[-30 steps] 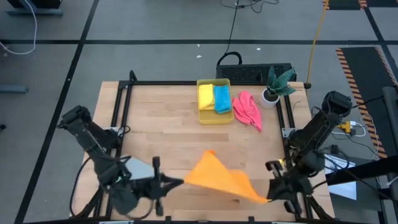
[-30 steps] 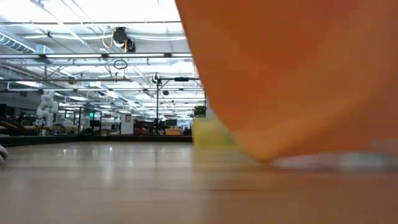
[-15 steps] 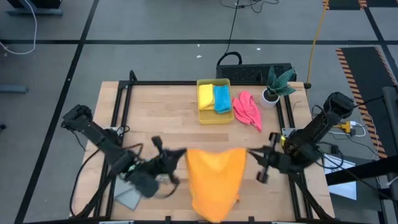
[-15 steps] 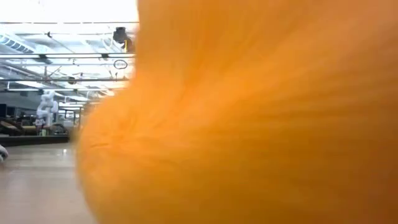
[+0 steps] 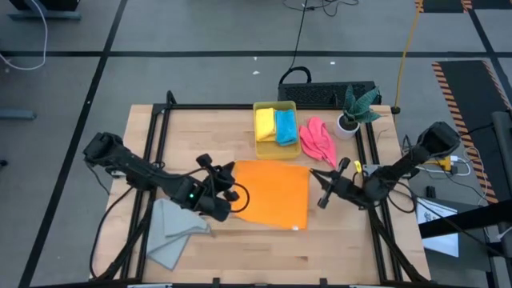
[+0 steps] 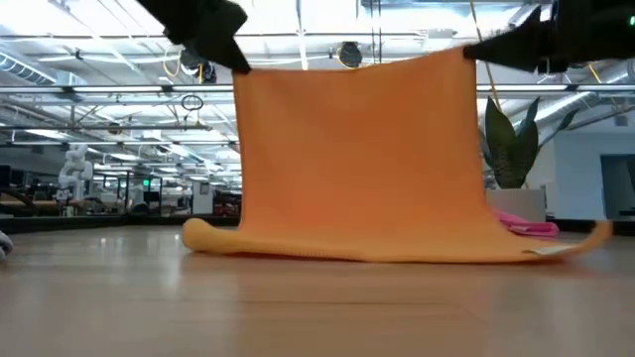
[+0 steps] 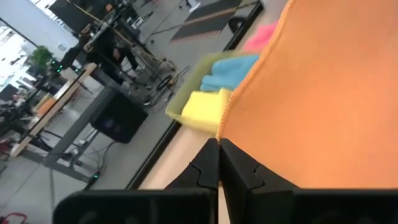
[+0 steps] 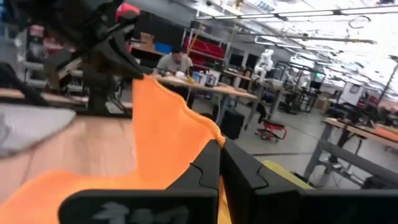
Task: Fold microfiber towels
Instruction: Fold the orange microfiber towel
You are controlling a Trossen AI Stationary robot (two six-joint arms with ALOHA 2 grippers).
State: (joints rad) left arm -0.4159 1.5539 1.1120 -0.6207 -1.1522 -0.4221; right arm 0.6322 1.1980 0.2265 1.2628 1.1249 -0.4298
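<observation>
The orange towel (image 5: 274,192) hangs stretched over the counter (image 5: 216,136), its lower edge trailing on the wood. The left gripper (image 5: 230,170) and right gripper (image 5: 314,174) each have jaws clamped on an upper corner. The grey towel (image 5: 172,238) lies crumpled, apparently unfolded, beside the left arm.

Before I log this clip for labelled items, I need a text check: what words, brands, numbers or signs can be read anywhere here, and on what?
None can be read.
orange towel: plain, no readable print; a small pale tag at one corner, too small to read.
yellow bin: no label visible.
White sheet on the floor beside the right arm: too small to read.
Background room: signs too blurred to read.
</observation>
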